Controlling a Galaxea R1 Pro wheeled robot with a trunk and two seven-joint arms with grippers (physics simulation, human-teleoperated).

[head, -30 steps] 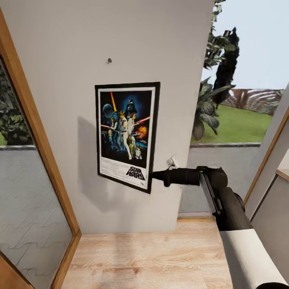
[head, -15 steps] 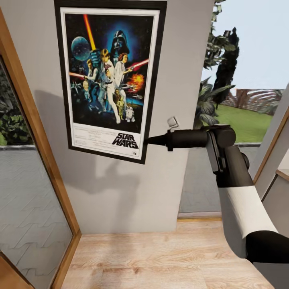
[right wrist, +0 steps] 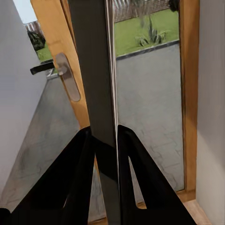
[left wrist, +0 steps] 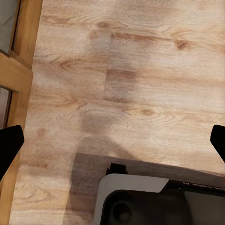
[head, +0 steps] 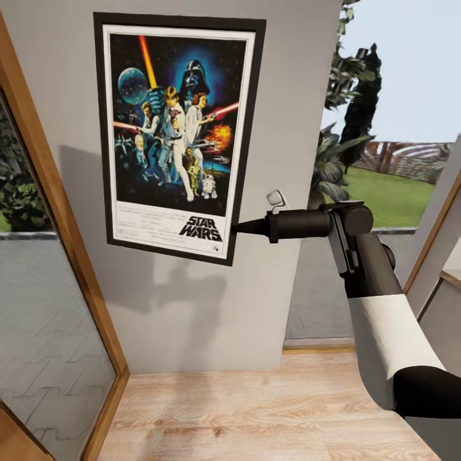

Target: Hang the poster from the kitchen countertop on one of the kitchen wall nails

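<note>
The black-framed Star Wars poster [head: 176,128] stands upright a little way out from the pale-grey wall [head: 192,307], slightly tilted. My right gripper [head: 238,226] reaches in from the right and is shut on the frame's lower right edge. In the right wrist view the poster's edge [right wrist: 96,70] runs as a grey strip between the two black fingers [right wrist: 77,178], which clamp it. The wall nail is hidden behind the poster. My left gripper [left wrist: 112,145] hangs open over the wooden floor, its tips far apart. The kitchen countertop is out of view.
A wood-framed glass pane [head: 57,211] borders the wall on the left. On the right a window [head: 384,160] looks onto a garden. Light wooden floor [head: 256,410] lies below. The robot's base [left wrist: 154,201] sits under the left gripper.
The right arm has lifted the poster high up the wall, covering the nail that showed above it a second ago. Over the last half second it sank slightly.
</note>
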